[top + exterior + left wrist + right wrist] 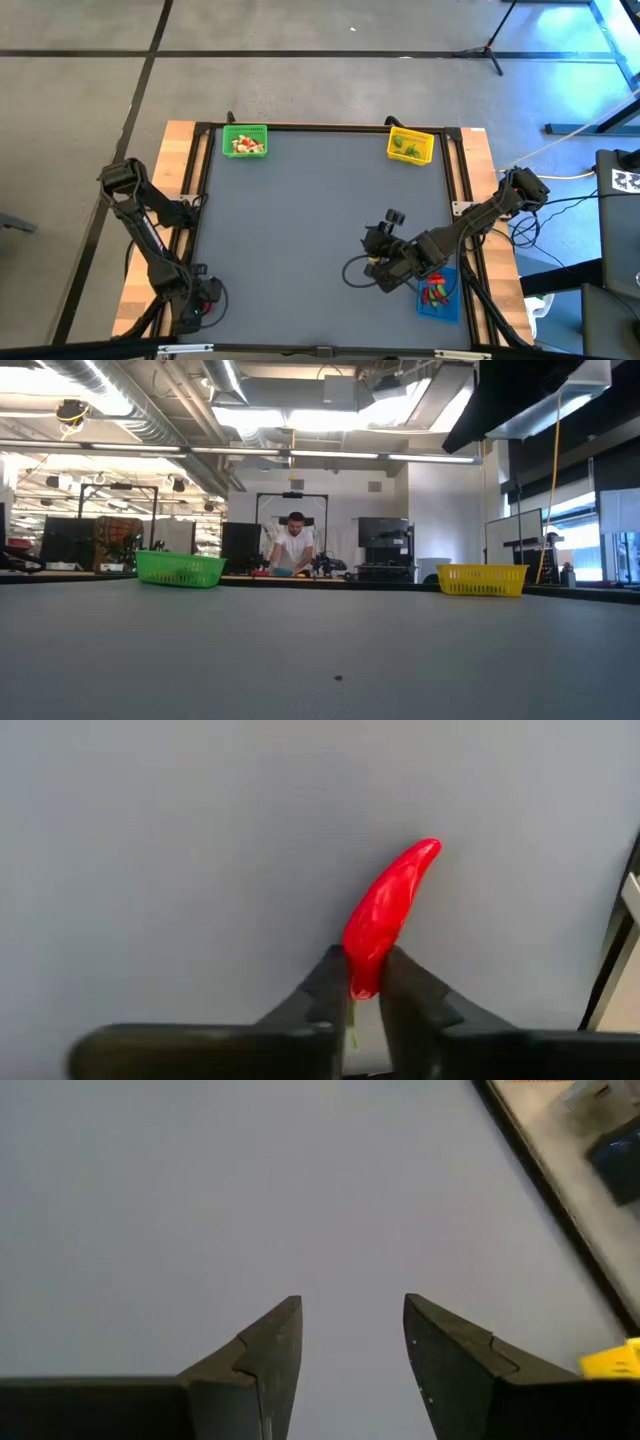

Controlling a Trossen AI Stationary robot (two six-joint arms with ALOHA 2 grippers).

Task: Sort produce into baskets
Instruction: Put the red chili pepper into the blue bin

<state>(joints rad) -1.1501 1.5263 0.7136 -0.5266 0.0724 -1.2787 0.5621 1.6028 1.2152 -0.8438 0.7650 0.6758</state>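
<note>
Left claw: the left gripper (365,985) was seen pinched tight on the fat end of a red chili (385,915). In the high view it (205,297) was tucked low at the near left corner of the table.
Why held so: the chili was gripped by one end, so most of it stuck out past the fingertips (330,982). It is judged that this grip was picked so the chili could be carried and let go over a basket.
Right claw: the right gripper (350,1330) was held open with nothing between its fingers. In the high view it (378,262) was hung over the gray mat (320,220), just beside the blue basket (438,295).
Blue basket: it was set at the near right edge, and red pieces were lying in it. It is judged that the chili belonged there, far across from the left arm.
Green basket: it (245,140) was placed at the far left, with pale and red bits inside.
Yellow basket: it (410,145) was placed at the far right, with green pieces inside.
Wrist views only: the grip on the chili was shown clearly only by the left wrist view. The high view showed just a bit of red at the claw.
High view only: what lay inside each basket was shown from above.
Low view only: both far baskets were shown from the side, with a person (294,545) far off in the room. Part of the right arm was shown there.
</note>
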